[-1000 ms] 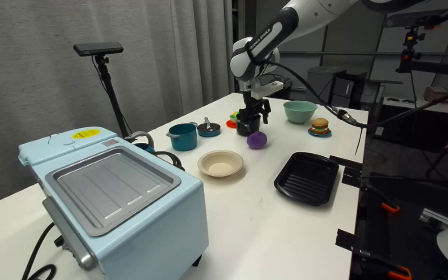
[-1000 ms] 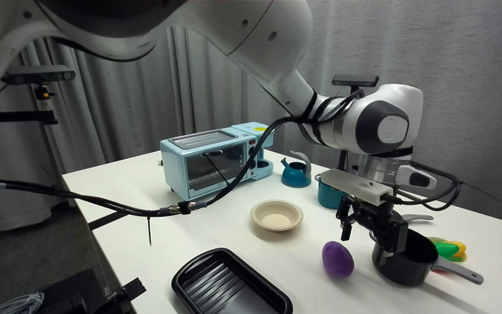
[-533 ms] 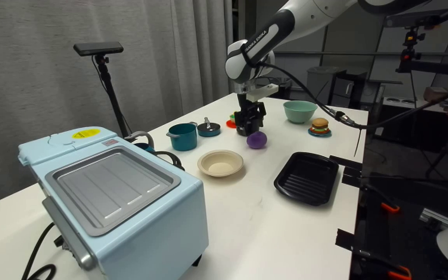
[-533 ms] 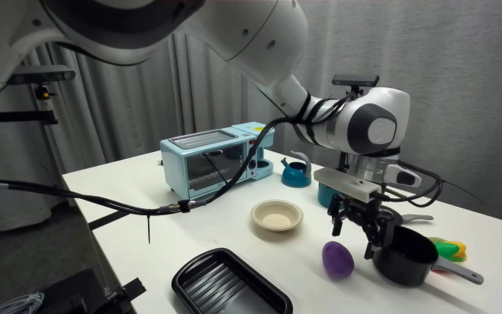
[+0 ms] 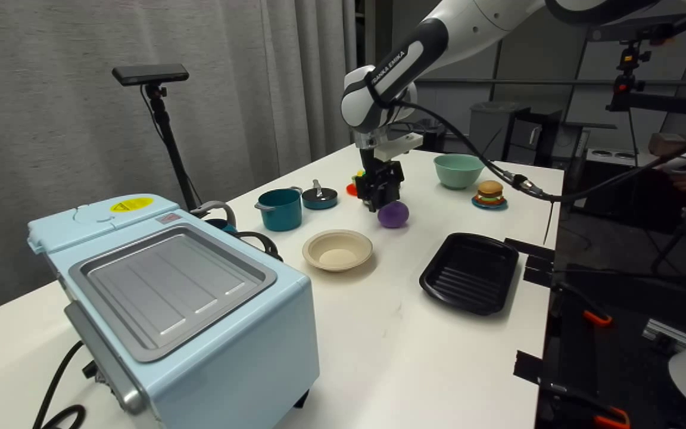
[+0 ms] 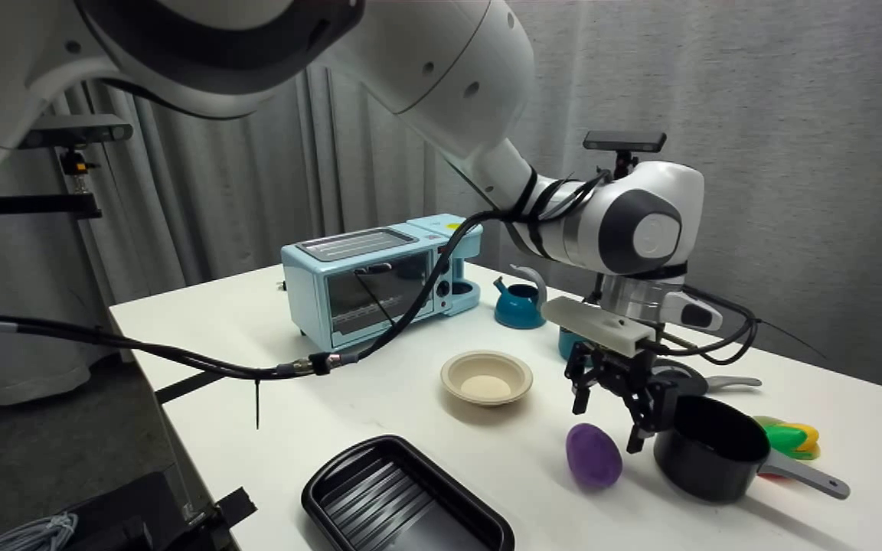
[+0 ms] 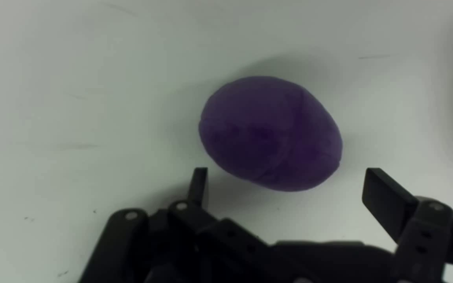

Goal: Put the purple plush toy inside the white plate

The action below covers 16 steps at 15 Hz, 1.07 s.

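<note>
The purple plush toy lies on the white table in both exterior views [image 5: 393, 214] [image 6: 593, 456], beside a black saucepan. The white plate, cream-coloured and bare inside, stands apart from it in both exterior views [image 5: 338, 256] [image 6: 487, 386]. My gripper [image 6: 608, 421] is open and empty, just above and beside the toy, on its saucepan side. In the wrist view the toy [image 7: 271, 133] lies ahead of the open fingers [image 7: 285, 175], roughly centred between them and not touching them. The plate is almost out of the wrist view.
The black saucepan [image 6: 709, 451] stands close by the gripper, its handle pointing away. A black ridged tray [image 5: 471, 274], a light green bowl [image 5: 459, 171], a burger toy [image 5: 490, 193], a teal pot [image 5: 280, 210], a lid [image 5: 320, 198] and a blue toaster oven [image 5: 200, 322] stand around.
My gripper has moved away from the saucepan and a little lower, closer over the toy. It has stayed open. The toy and plate have not moved.
</note>
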Each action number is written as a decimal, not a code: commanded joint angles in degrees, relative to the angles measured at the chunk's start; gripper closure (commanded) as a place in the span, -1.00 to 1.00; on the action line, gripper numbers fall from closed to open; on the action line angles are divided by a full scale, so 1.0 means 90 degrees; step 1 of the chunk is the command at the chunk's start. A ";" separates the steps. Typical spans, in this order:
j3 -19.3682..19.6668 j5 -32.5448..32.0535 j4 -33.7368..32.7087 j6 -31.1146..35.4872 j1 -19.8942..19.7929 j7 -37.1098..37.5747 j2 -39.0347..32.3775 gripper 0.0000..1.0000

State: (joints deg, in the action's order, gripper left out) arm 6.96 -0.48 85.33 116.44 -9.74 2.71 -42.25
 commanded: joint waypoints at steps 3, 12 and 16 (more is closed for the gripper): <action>0.0069 -0.0266 0.0026 0.0021 0.0309 0.0140 -0.0159 -1.00; 0.0347 -0.0618 0.0523 0.0092 0.0305 0.0268 -0.0050 -0.02; 0.0418 -0.0822 0.0895 0.0334 0.0323 0.0103 0.0616 0.54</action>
State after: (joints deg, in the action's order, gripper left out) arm 10.39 -5.67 88.93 117.07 -7.47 3.68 -42.56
